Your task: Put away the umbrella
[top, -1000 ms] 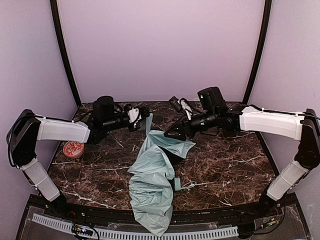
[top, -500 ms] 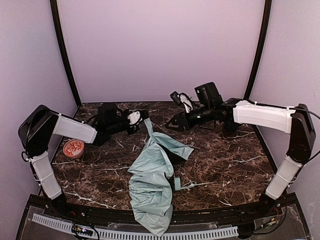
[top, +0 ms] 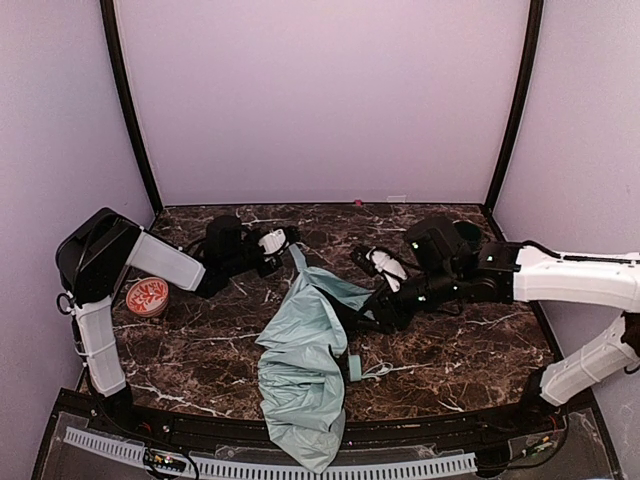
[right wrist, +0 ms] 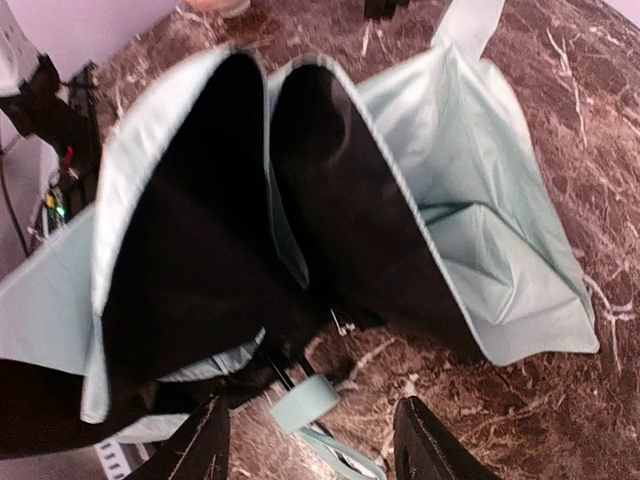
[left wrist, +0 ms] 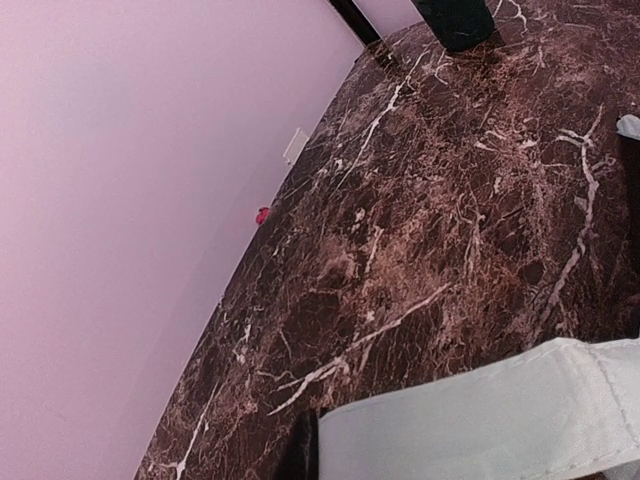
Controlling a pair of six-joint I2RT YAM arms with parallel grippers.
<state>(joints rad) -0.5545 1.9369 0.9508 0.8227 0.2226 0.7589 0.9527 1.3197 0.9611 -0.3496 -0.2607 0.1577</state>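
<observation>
— Starting at the near edge, where does the umbrella lie?

— Collapsed in the middle of the marble-patterned counter, with its loose mint canopy spilling over the near rim. The cloth is thin, limp and crumpled. I judge it light and slippery, apt to slide or sag rather than lift as one piece.

— So where would you take hold?

— By the stiff parts. The small rounded handle, with its strap, sits at the end of a thin dark shaft. It looks hard and smooth, a sure hold. The shaft seems slender enough to bend, so I would spare it.

— And the right pincer?

— It hangs near that handle and points at it, jaws about half apart, holding nothing. Beyond it the folds gape and show the matte black lining.

— Farther back?

— On the left, well apart from the umbrella, sits a small round red-patterned dish. Past it the left pincer is closed tight on a hemmed tab of the canopy, holding it raised off the counter. That grip is on soft cloth only, so it can steer folds but probably won't carry the frame. Behind everything is a plain lilac wall.
</observation>
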